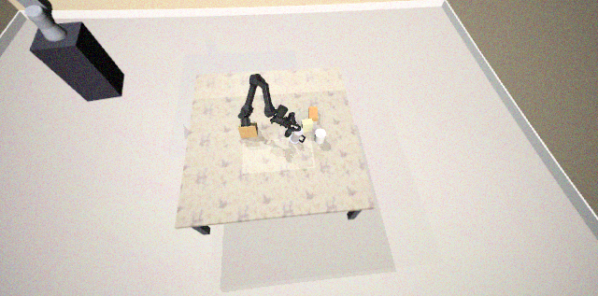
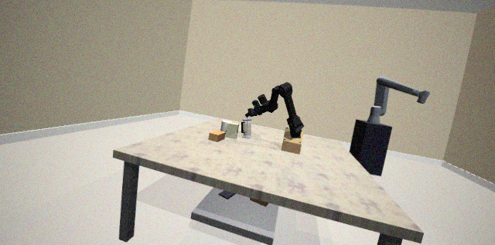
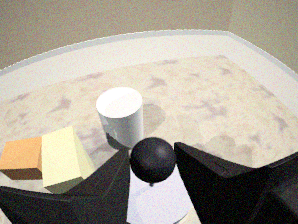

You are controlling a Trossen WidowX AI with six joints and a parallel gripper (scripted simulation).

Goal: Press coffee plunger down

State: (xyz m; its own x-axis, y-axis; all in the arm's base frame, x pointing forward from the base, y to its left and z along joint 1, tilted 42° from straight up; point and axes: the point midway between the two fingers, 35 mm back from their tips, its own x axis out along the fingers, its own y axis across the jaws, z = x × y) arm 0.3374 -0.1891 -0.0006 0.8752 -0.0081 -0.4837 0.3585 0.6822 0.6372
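The coffee press (image 1: 295, 138) (image 2: 247, 130) (image 3: 157, 204) stands upright on the table, a clear and silvery cylinder with a dark side handle (image 1: 302, 138) (image 2: 243, 127). Its round black plunger knob (image 3: 153, 160) sits between the two fingertips. My gripper (image 1: 293, 131) (image 2: 247, 114) (image 3: 152, 151) is shut on the knob, tilted down from the arm's side. In the exterior view the fingertips are a short way above the press's top, with a little of the thin rod showing. The plunger's inner part is too small to make out.
A white cup (image 1: 320, 135) (image 3: 121, 117) stands just beyond the press. A pale yellow block (image 1: 306, 124) (image 2: 232, 130) (image 3: 62, 157) and an orange block (image 1: 313, 113) (image 2: 216, 136) (image 3: 21, 156) are beside it. Another grey arm (image 1: 47, 25) (image 2: 380, 90) stands on a dark pedestal off the table.
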